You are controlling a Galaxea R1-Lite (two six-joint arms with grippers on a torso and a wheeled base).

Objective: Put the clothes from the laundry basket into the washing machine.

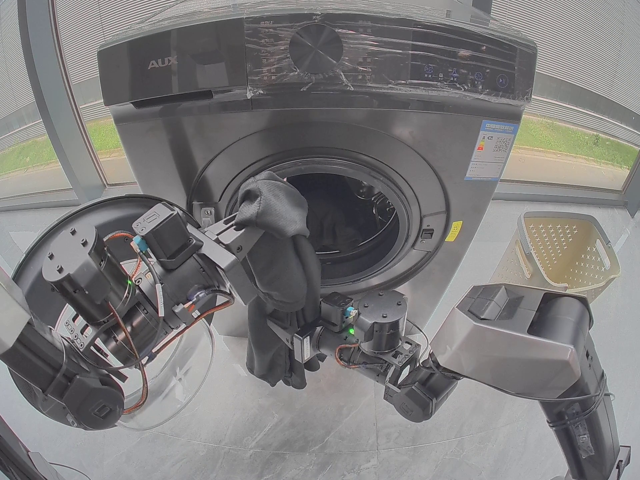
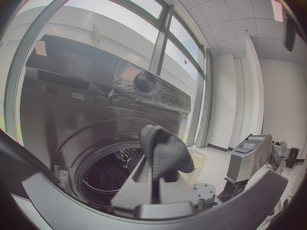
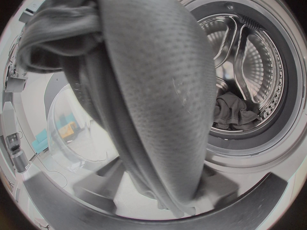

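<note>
Left gripper (image 1: 241,227) of mine is clamped on the top of the dark grey mesh garment (image 1: 280,261), raised at the left rim of the grey metal washing machine's (image 1: 373,135) opening. My right gripper (image 1: 301,341) sits lower, at the hanging part; if it grips, I cannot tell. Loading seems underway: next, push the garment far inside, then release.

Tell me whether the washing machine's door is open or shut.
Open. The door is swung out to the robot's left, leaving the drum mouth exposed, with dark clothing lying inside.
</note>
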